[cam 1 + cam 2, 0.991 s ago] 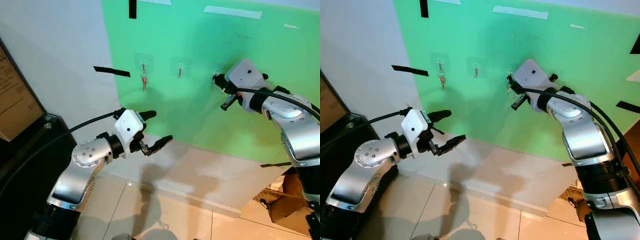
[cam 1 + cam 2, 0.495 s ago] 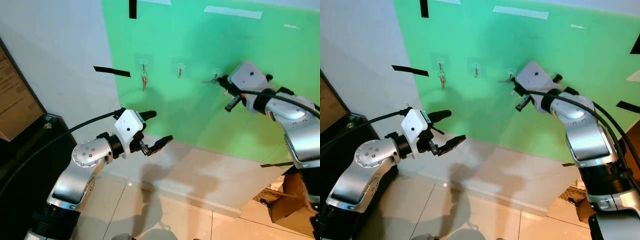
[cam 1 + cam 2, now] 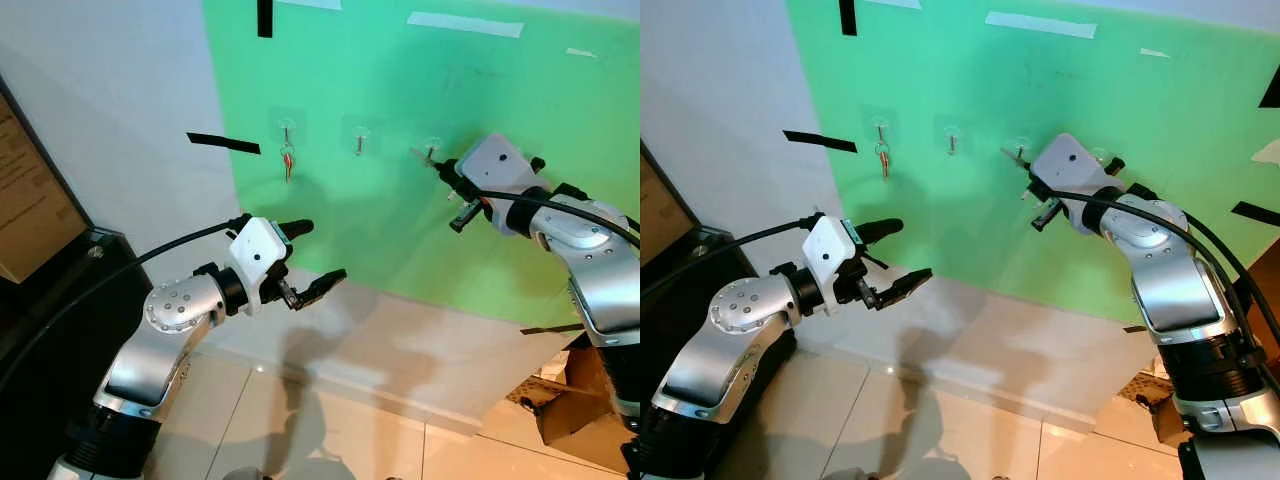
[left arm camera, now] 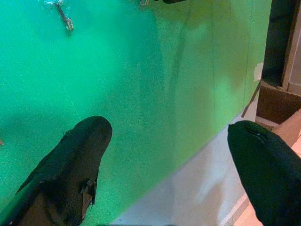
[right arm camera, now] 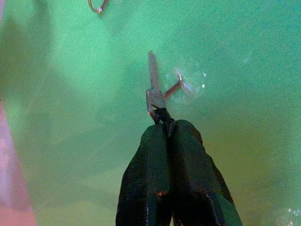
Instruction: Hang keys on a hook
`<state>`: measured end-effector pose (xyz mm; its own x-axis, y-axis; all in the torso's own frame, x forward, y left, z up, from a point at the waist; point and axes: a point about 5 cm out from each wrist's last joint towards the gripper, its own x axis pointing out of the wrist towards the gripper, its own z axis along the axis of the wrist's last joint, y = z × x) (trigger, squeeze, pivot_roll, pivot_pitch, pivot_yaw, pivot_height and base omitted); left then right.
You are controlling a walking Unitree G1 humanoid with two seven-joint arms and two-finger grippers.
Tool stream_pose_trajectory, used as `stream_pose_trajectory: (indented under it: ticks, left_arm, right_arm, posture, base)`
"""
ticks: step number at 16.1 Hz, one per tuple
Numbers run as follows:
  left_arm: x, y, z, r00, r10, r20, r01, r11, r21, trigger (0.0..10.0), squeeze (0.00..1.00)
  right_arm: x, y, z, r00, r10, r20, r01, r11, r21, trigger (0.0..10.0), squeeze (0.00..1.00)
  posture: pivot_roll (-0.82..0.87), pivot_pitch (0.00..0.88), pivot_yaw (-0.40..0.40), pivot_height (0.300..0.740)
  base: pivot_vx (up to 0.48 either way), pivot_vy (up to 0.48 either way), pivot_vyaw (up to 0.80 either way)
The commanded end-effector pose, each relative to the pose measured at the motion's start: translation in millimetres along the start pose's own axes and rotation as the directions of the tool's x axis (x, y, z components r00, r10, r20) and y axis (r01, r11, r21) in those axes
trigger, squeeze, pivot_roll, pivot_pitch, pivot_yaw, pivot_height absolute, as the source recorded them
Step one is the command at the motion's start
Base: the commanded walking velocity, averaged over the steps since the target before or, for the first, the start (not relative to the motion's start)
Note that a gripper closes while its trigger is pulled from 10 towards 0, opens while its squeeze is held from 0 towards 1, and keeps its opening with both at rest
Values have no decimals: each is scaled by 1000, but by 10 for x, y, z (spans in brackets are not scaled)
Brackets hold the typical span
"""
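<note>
On the green wall panel (image 3: pixel 420 90) sit four clear hooks. The left hook (image 3: pixel 286 128) carries a hanging bunch of keys (image 3: pixel 287 160). The second hook (image 3: pixel 359 140) is bare. My right gripper (image 3: pixel 442 170) is raised at the third hook (image 3: pixel 432 148), shut on a silver key (image 5: pixel 154 96). The key's blade sticks out past the fingertips (image 5: pixel 155 141), and the key's head touches or crosses the hook's wire (image 5: pixel 178 84). My left gripper (image 3: pixel 318 252) hovers lower and to the left, away from the wall, open with nothing in it.
Black tape strips (image 3: pixel 222 143) and white tape (image 3: pixel 465 24) mark the wall. A dark cabinet (image 3: pixel 40 300) stands at the left and a cardboard box (image 3: pixel 570 400) on the tiled floor at the lower right.
My right gripper has pulled slightly right and down from the third hook, and the key now points up and left beside it. The left arm has not moved.
</note>
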<state>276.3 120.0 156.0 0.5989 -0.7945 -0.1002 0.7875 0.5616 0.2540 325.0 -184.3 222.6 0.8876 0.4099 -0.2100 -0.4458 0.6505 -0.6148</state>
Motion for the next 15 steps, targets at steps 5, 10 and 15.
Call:
stream_pose_trajectory:
  ticks: [5,10,15]
  left_arm:
    - [5,1,62,1000,-17,11,17,1000,26,10000,0]
    - [-2,-3,54,1000,-19,10,19,999,27,10000,0]
    - [-3,-12,49,1000,-26,7,26,999,29,10000,0]
  right_arm:
    - [26,-65,191,997,-43,64,44,999,-13,10000,0]
    - [40,-21,210,997,-22,73,24,999,-22,10000,0]
    - [55,-27,67,999,-51,2,51,995,-81,10000,0]
  posture:
    - [29,0,14,740]
    - [37,0,8,740]
    - [37,0,9,740]
  base:
    - [0,0,0]
    - [0,0,0]
    - [0,0,0]
